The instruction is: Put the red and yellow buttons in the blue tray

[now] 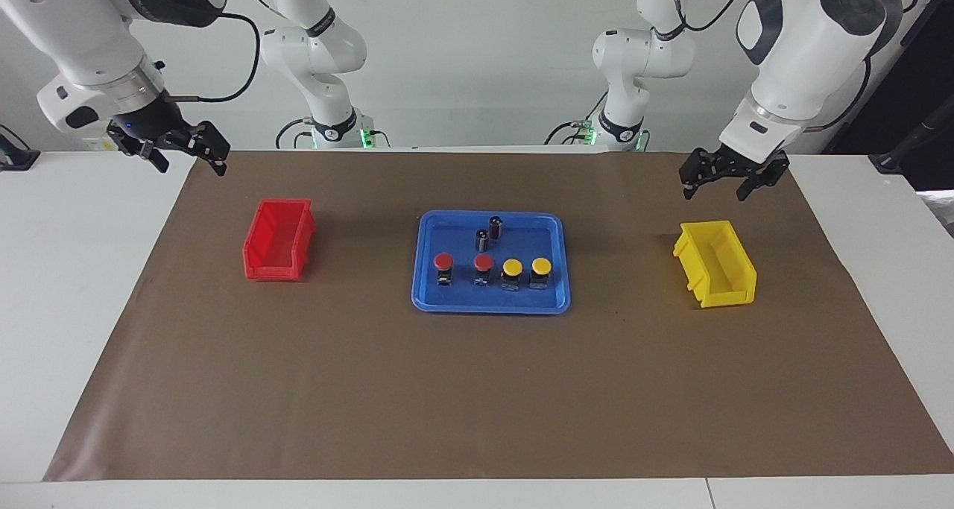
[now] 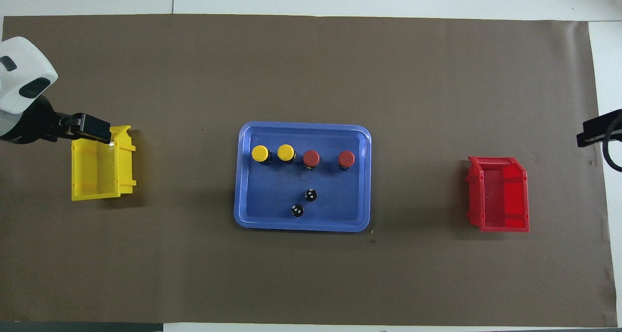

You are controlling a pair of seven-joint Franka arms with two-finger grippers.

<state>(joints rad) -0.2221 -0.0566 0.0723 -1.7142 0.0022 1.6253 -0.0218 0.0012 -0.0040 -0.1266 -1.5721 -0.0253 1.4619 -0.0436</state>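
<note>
From across the table, the blue tray point(image 1: 551, 300) already holds all four buttons in a row, two red buttons point(image 1: 463, 262) toward the right arm's end and two yellow buttons point(image 1: 526, 267) toward the left arm's, with two dark cylinders point(image 1: 489, 232) in the tray nearer the robots. Left gripper point(image 1: 733, 180) hangs spread and empty above the yellow bin point(image 1: 715, 264) beside the tray, right gripper point(image 1: 185, 151) also spread and empty, up well apart from the tray past the red bin point(image 1: 278, 240). Looking straight down, same row in the tray point(image 2: 252, 220), left gripper point(image 2: 92, 129) over the yellow bin's point(image 2: 102, 169) edge, right gripper point(image 2: 600, 131) barely showing, so can't tell its spread there.

I see white table point(image 1: 67, 285) | brown mat point(image 1: 477, 390) spread over most of it | on mat: blue tray point(image 1: 425, 270) mid-table, red bin point(image 1: 277, 241) toward right arm's end, yellow bin point(image 1: 717, 264) toward left arm's end, each well apart from tray
</note>
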